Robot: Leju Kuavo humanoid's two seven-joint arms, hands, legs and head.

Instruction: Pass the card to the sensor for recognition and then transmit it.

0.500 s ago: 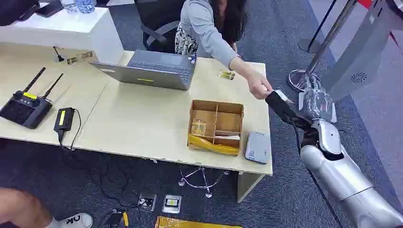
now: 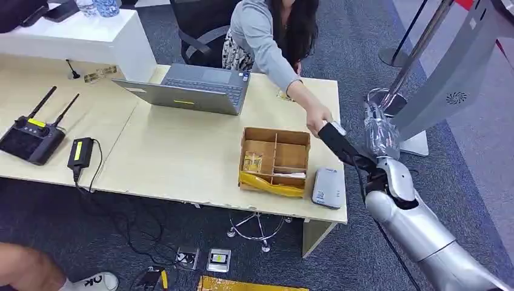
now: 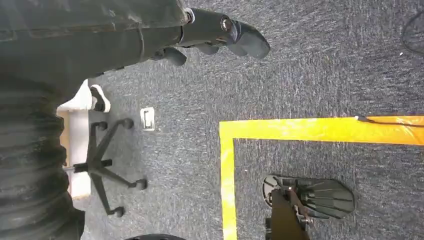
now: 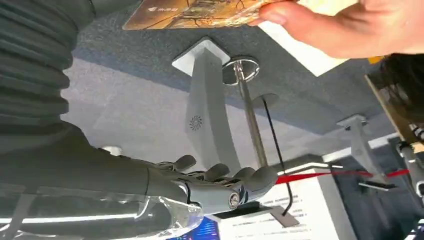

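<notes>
- Grey carpet runs under a pale wooden table (image 2: 182, 157) that carries a grey laptop (image 2: 194, 88), a partitioned cardboard box (image 2: 276, 160) and a small grey reader device (image 2: 329, 188) at the near right edge.
- A black remote with two antennas (image 2: 30, 136) and a black power brick (image 2: 80, 151) lie on the table's left part.
- The silver right arm (image 2: 418, 230) reaches up from the lower right, and the right hand (image 2: 339, 142) stretches toward the table's right edge, beside the box.
- In the right wrist view the right hand's fingers (image 4: 225, 187) lie extended and apart, with nothing between them.
- A seated person in a grey top leans across the table, and the person's hand (image 2: 318, 121) is by the black camera mount at the right wrist.
- The card (image 4: 192, 12), orange-brown, is pinched in the person's fingers; it sits just beside the thumb side of the right hand, and whether the robot's thumb touches it cannot be told.
- The left hand (image 3: 220, 35) hangs over the carpet near a yellow floor tape (image 3: 300, 130), its fingers loosely extended and holding nothing.
</notes>
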